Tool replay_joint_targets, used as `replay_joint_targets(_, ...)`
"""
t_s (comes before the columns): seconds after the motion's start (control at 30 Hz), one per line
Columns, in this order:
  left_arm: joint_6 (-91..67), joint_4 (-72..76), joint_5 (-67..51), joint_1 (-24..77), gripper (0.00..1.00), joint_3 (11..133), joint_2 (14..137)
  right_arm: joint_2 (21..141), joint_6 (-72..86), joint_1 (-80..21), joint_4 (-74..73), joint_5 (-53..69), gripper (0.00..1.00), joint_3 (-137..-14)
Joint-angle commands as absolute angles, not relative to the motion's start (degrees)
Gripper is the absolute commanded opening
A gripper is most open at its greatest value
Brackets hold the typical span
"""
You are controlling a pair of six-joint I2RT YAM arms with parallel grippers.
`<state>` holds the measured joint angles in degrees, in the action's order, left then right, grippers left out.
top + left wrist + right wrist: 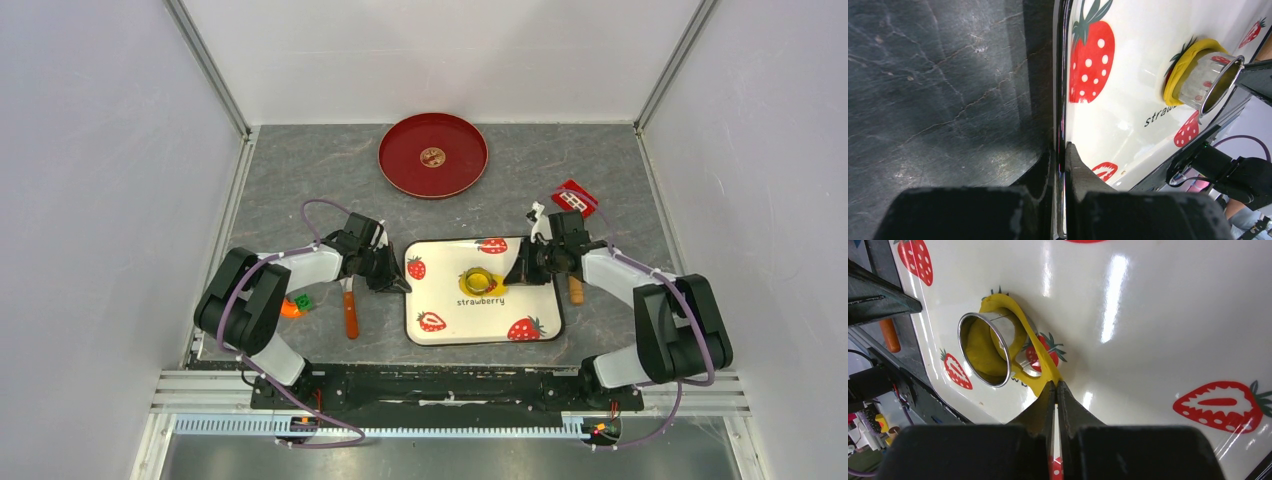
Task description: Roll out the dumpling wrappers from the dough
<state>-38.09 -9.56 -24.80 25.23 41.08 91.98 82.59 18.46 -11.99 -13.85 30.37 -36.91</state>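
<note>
Tearing is the main danger I see: the thin yellow dough sheet (1044, 367) is pinched only at its edge, near the lower middle of the right wrist view, while the shiny round metal cutter ring (993, 347) stands on the dough. A pull could break the strip or drag the ring over the white strawberry-printed tray (445, 300). The tray itself may also slide if its hold slips.

The right gripper (1055, 385) is closed tightly on this dough edge. The left gripper (1062, 150) is closed on the tray's rim, at the lower middle of the left wrist view.

No dumpling wrapper lies in the round red plate (400, 170), at the top centre of the overhead view, well apart from both arms.
</note>
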Motion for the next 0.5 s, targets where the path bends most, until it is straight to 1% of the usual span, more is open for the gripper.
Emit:
replay_joint_targets(0.0, -34.4, -9.92, -15.65, 24.96, 0.02, 39.55, 93.76, 79.29, 18.28, -11.51, -14.66, 29.27, 0.02, -35.23)
replay_joint_targets(0.47, -34.41, -9.85, -15.66, 24.96, 0.02, 39.53, 93.82, 74.31, 17.56, -11.51, -17.82, 29.09, 0.04, -32.99)
